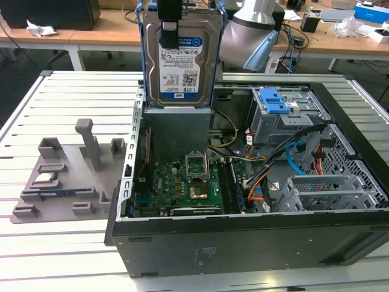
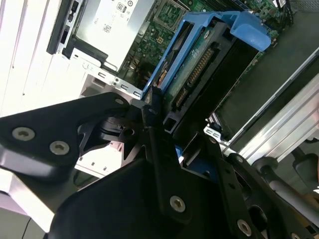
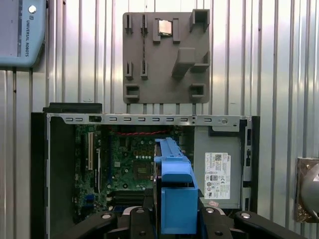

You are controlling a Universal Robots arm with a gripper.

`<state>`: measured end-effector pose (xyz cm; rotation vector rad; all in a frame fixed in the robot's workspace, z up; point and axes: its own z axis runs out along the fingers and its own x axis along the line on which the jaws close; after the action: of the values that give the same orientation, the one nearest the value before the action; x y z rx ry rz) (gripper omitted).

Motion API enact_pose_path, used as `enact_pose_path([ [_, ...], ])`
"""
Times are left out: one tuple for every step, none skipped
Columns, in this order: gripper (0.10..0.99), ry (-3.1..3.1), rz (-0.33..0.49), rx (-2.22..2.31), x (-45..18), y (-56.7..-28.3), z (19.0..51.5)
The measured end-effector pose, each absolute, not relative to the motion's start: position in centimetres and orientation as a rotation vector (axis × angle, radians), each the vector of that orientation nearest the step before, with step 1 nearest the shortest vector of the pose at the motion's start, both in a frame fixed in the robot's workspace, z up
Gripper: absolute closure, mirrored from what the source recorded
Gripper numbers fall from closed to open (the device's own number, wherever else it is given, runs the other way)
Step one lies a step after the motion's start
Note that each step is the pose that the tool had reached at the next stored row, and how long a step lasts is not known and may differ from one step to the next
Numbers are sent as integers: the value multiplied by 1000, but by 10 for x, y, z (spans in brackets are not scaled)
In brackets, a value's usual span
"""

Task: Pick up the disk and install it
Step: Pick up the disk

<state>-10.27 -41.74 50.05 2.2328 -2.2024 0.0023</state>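
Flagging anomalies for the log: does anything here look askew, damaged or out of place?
Nothing stands out. The disk hangs upright in the gripper above the open computer case, with no visible tilt. The processor chip sits on the grey fixture tray beside the case.

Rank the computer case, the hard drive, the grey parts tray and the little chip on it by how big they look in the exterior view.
1. computer case
2-3. grey parts tray and hard drive: they look alike, and the drive hangs nearer the camera, so I won't rank them.
4. processor chip
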Motion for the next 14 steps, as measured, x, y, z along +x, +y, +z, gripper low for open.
enact_pose_path([
  [722, -2202, 2, 2233, -103, -418, 501],
  [722, -2202, 2, 2233, -103, -420, 500],
  [722, -2203, 2, 2233, -103, -421, 500],
  [722, -2202, 2, 2233, -103, -421, 501],
  [722, -2203, 2, 2233, -103, -421, 500],
  [722, -2202, 2, 2233, -103, -422, 500],
  [722, -2203, 2, 2233, -103, -423, 500],
  [722, -2202, 2, 2233, -103, -424, 500],
  [722, -2202, 2, 2233, -103, -424, 500],
  [722, -2202, 2, 2233, -103, -425, 500],
  [722, -2202, 2, 2233, -103, -425, 500],
  [722, -2203, 2, 2233, -103, -425, 500],
  [722, -2203, 2, 2233, -103, -425, 500],
  [722, -2202, 2, 2233, -103, -426, 500],
])
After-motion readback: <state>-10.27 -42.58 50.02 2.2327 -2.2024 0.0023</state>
